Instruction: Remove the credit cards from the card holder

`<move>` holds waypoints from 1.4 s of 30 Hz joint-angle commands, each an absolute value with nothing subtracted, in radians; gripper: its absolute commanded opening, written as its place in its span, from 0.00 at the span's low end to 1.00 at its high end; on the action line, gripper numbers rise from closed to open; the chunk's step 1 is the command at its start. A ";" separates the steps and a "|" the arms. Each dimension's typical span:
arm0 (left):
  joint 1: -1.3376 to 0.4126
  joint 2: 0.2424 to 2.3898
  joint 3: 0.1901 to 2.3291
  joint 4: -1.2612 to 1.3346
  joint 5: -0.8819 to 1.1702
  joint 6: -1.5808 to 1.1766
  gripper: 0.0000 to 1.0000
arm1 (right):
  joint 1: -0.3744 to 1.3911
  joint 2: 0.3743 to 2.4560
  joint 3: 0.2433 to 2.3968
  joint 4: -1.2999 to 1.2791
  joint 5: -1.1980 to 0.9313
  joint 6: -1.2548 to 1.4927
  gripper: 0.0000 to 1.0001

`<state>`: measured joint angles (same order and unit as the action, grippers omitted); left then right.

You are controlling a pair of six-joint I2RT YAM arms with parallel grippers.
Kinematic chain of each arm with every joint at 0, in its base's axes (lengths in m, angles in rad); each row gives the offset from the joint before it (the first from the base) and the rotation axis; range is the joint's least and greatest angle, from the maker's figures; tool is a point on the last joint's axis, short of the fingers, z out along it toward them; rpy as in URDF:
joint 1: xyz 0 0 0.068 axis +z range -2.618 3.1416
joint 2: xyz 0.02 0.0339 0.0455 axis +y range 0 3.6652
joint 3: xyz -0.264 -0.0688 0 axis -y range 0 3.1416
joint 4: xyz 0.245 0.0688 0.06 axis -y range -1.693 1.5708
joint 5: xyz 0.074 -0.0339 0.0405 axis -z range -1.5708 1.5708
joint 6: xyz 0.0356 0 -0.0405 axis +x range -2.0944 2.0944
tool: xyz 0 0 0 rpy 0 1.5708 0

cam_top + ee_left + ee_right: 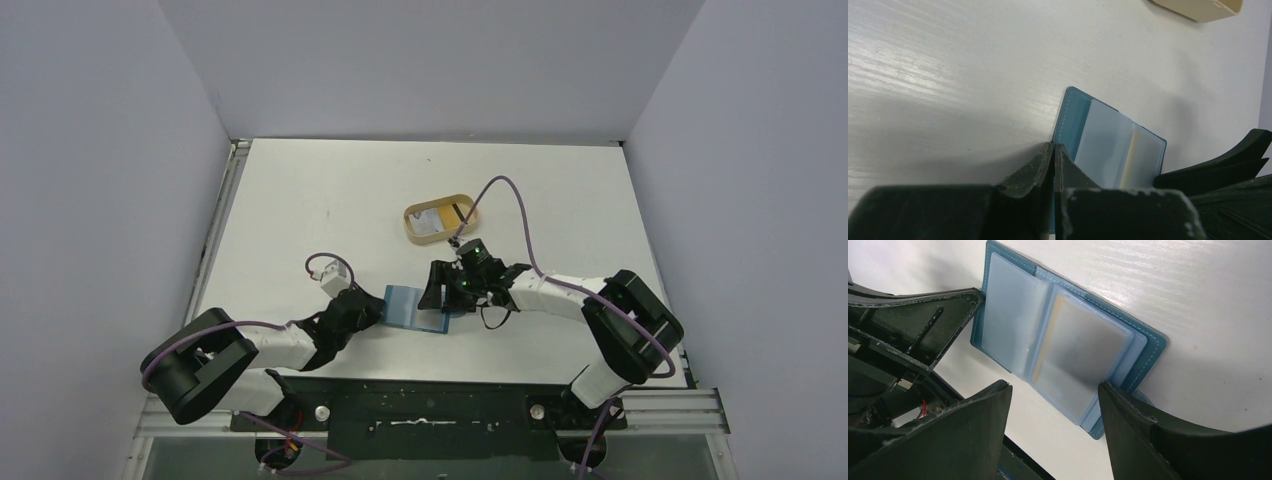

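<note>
The teal card holder (405,306) lies open on the table, its pale plastic sleeves (1078,340) facing up. A yellowish strip (1047,342) shows through one sleeve. My left gripper (1053,146) is shut on the holder's left cover edge (1071,120). Over the holder's right half hovers my right gripper (1054,384), open, one finger on each side of the sleeves' near corner and nothing held. Further back, the tan tray holds a whitish card (428,222) and a gold card with a dark stripe (457,212).
The tan oval tray (410,234) stands behind the holder, toward the table's middle back, and its corner shows in the left wrist view (1198,7). A black rail (420,405) runs along the near table edge. Grey walls enclose the table.
</note>
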<state>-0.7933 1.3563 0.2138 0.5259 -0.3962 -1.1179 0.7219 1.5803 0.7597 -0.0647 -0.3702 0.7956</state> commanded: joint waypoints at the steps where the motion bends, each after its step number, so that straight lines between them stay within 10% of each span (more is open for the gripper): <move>1: -0.800 1.372 0.207 0.434 -0.397 -1.098 0.00 | 0.716 1.545 0.733 -0.057 -0.347 0.783 0.66; 42: -0.802 1.371 0.212 0.423 -0.396 -1.098 0.00 | 0.820 1.597 0.853 0.076 -0.343 0.848 0.66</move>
<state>-0.7933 1.3571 0.2138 0.5259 -0.4004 -1.1179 0.8097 1.6047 0.8120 0.0288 -0.3706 0.8505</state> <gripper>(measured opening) 0.006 0.661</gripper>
